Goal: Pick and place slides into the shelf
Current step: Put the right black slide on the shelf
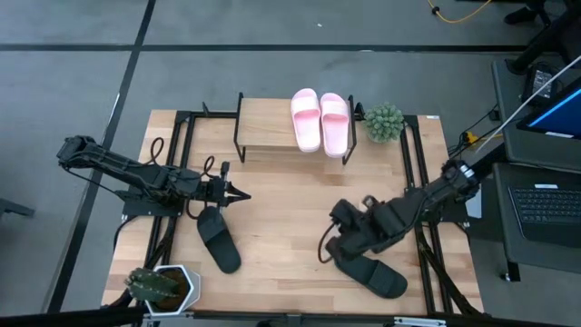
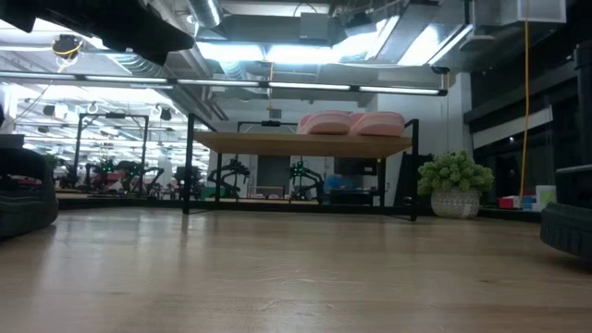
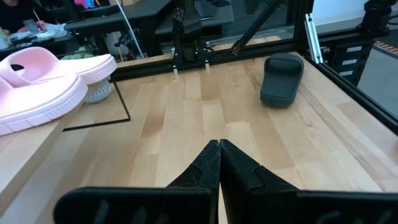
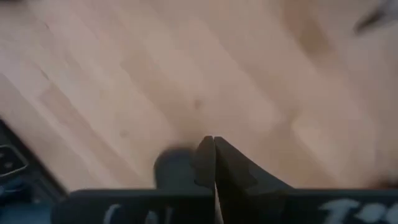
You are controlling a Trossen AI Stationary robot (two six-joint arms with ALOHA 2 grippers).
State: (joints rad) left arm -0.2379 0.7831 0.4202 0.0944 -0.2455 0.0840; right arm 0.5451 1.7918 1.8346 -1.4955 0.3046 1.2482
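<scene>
The shelf (image 1: 268, 132) stands at the table's far middle, and its wood top also shows in the low view (image 2: 250, 142). Two pale pink slides (image 1: 320, 121) lie side by side on the right part of its top board, soles down (image 2: 351, 122) (image 3: 37, 87). One black slide (image 1: 219, 238) lies on the table just near of my left gripper (image 1: 243, 194), which is shut (image 3: 219, 149) and points right. The other black slide (image 1: 377, 275) lies near the near right edge. My right gripper (image 1: 324, 249) is shut (image 4: 213, 144) over bare wood beside that slide's left end.
A green potted plant (image 1: 384, 123) stands right of the shelf (image 2: 453, 185). Another plant in a white pot (image 1: 162, 284) sits at the near left corner. Black frame rails (image 1: 419, 173) run along both sides of the table. The shelf top's left half is bare.
</scene>
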